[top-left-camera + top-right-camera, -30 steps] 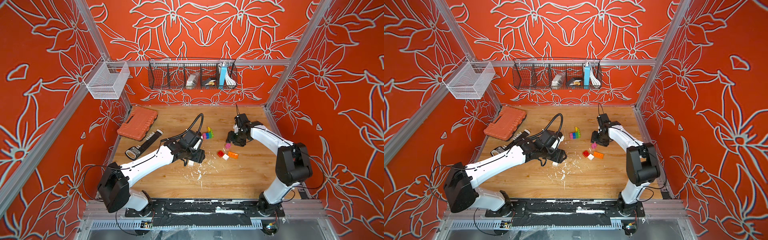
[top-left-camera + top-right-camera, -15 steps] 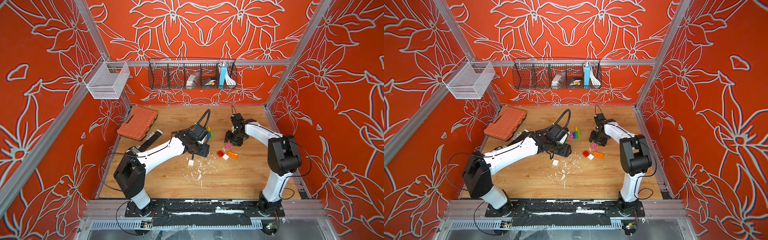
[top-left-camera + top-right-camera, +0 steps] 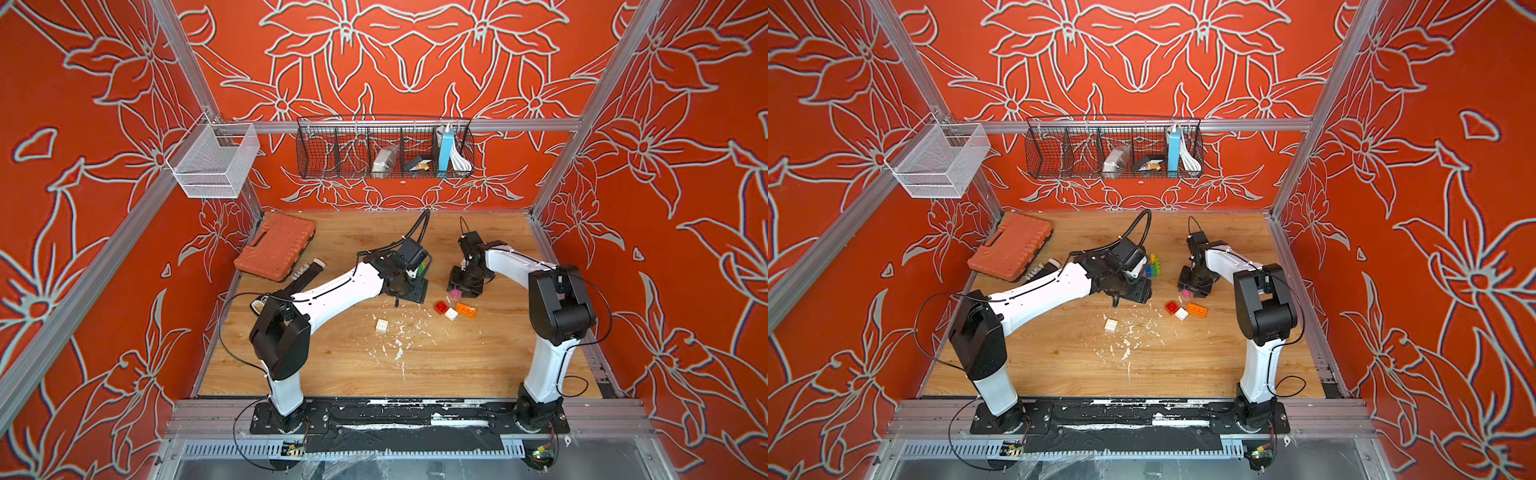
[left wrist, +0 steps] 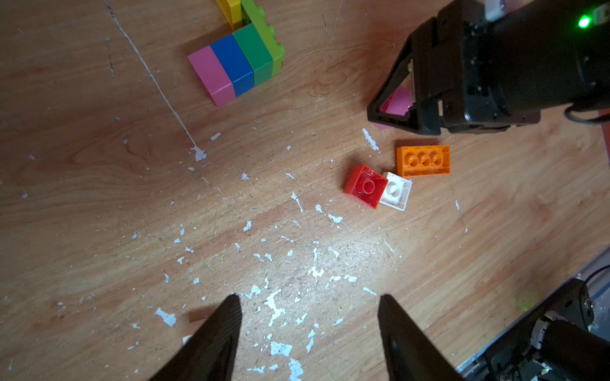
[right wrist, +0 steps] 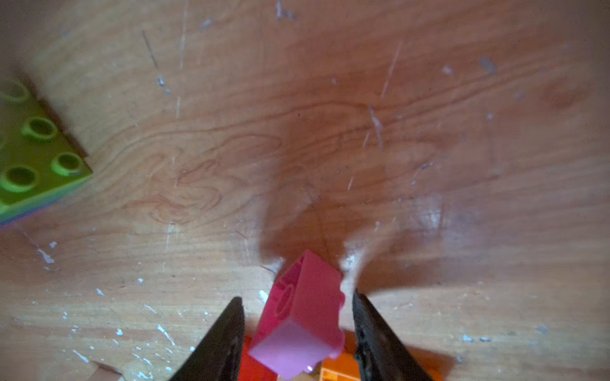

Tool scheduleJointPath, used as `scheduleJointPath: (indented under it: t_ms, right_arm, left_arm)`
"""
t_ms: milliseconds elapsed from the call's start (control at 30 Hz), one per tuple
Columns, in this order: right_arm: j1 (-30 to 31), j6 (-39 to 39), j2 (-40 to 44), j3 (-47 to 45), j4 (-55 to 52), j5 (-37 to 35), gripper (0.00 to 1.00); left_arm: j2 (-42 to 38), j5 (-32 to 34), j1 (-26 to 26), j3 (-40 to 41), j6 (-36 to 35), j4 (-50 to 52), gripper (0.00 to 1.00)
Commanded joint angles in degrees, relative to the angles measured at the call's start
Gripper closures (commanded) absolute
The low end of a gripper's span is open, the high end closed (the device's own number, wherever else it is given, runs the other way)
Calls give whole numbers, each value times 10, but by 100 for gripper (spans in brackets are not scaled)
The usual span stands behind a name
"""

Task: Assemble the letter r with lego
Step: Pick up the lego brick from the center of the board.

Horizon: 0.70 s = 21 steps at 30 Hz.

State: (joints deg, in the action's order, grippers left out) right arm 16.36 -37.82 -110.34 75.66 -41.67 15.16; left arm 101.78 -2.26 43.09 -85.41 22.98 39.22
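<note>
While the right pincer straddles a tilted pink brick right of centre on the desk, I cannot tell whether its fingers actually press it. Left pincer released, nothing between its fingers, at desk centre; a white brick lies on its near side. Red brick touches a second white brick, orange brick just beside, all near of the pink one; pink-blue-green-lime stack lies on its side to the left
</note>
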Motion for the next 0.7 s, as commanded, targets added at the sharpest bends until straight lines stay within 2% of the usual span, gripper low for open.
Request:
scheduleJointPath:
  t_ms: [0,333,667]
  right_arm:
    - [3,0,-14,-3,-1,11,50]
    - [11,16,-45,33,-35,-24,68]
    - [22,56,-47,56,-77,-89,78]
  left_arm:
    - [0,13,0,0,-6,21,33]
    - [-33,12,-13,42,-15,8,33]
    - [-82,2,-39,91,-7,-11,33]
